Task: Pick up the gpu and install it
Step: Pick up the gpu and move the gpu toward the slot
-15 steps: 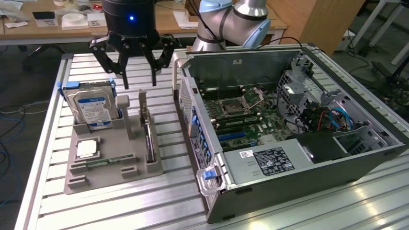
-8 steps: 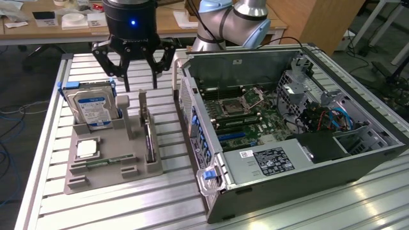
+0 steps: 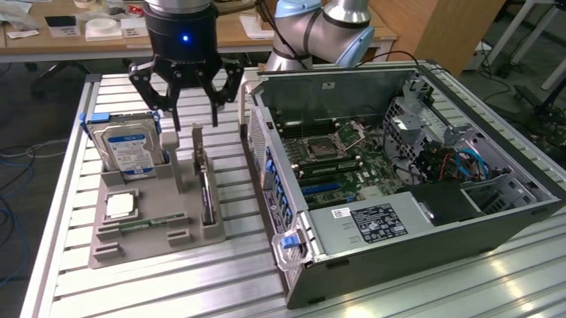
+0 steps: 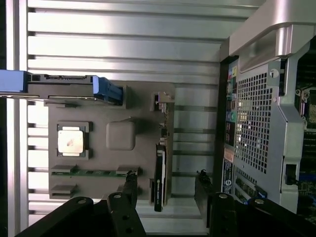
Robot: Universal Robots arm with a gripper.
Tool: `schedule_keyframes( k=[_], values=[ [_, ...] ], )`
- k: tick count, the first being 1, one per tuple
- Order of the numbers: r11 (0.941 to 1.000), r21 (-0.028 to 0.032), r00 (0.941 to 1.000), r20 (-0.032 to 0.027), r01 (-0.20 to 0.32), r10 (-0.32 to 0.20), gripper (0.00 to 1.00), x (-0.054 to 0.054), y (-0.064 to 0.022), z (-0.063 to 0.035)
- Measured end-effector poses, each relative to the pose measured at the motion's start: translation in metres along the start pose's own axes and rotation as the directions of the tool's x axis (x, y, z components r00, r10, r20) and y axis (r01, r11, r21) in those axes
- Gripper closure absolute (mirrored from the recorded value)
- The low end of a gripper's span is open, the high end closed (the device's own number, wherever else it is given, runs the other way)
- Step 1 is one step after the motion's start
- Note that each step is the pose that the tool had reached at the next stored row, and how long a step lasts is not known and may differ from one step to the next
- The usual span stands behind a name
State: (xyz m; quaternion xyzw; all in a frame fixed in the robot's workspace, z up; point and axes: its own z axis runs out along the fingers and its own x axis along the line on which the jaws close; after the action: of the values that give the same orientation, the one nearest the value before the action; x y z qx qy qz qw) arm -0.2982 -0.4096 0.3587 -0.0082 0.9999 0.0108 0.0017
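Gpu [image 3: 205, 195] on edge in tray [image 3: 168, 195] slot on bench [image 3: 132, 291], untouched. Open case [image 3: 398, 218] beside tray, on exterior view's right. Farther back, drive [image 3: 128, 151] upright in tray. Claw [image 3: 195, 124] above gpu's far end, fingers apart, holding nothing.

Grey holder [image 3: 132, 248] and open computer case [image 3: 415, 252] sat side by side on a slatted metal table [image 3: 221, 291].
In the holder, a silver hard drive [image 3: 128, 151] with a blue-white label stood upright. A square processor chip [image 3: 121, 205] lay flat near it, and a narrow green memory stick [image 3: 146, 224] lay just in front of the chip. Inside the case were the motherboard [image 3: 332, 156] and a labelled power supply [image 3: 376, 222].
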Motion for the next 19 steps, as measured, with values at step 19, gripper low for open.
schedule_keyframes(
  k=[19],
  values=[
    [0.9998,0.0212,1.0,-0.0003,0.0,0.0,0.41,0.0,-0.0004,0.0163]
  ],
)
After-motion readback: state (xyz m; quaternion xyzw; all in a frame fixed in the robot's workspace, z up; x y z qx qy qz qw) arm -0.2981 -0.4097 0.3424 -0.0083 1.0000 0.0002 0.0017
